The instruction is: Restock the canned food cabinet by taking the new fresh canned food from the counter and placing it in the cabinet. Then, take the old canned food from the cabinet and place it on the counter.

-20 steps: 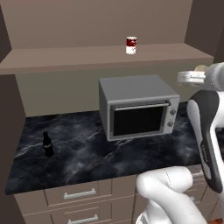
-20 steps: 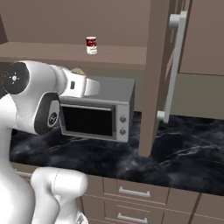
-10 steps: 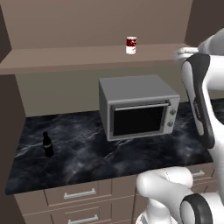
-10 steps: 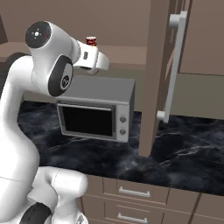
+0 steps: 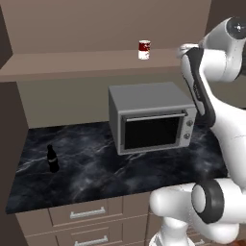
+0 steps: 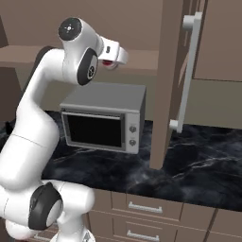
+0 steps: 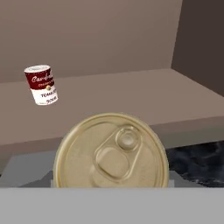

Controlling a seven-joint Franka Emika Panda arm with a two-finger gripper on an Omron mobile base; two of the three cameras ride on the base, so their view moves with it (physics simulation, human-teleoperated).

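Note:
The new fresh canned food (image 7: pixel 111 153) sits right in front of the hand camera, its tan pull-tab lid facing the lens and hiding the fingertips. My gripper (image 5: pixel 184 49) is shut on it, raised to the level of the cabinet shelf (image 5: pixel 72 65) at the shelf's right end, above the microwave. A bit of red shows under the hand (image 6: pixel 108 61) in the right base view. The old canned food (image 5: pixel 144 49), maroon over white, stands upright on the shelf; in the hand view this old can (image 7: pixel 42 84) is up left, well apart from the held can. The black counter (image 5: pixel 96 168) lies below.
A grey microwave (image 5: pixel 151 117) stands on the counter under the shelf. A small dark bottle (image 5: pixel 53 158) stands at the counter's left. An open brown cabinet door (image 6: pixel 172 80) with a white handle (image 6: pixel 186 71) hangs to the right of the arm. Drawers (image 6: pixel 146 208) run below.
The arm has swung upward from beside the microwave to shelf height, carrying the can with it. The old can on the shelf has not moved.

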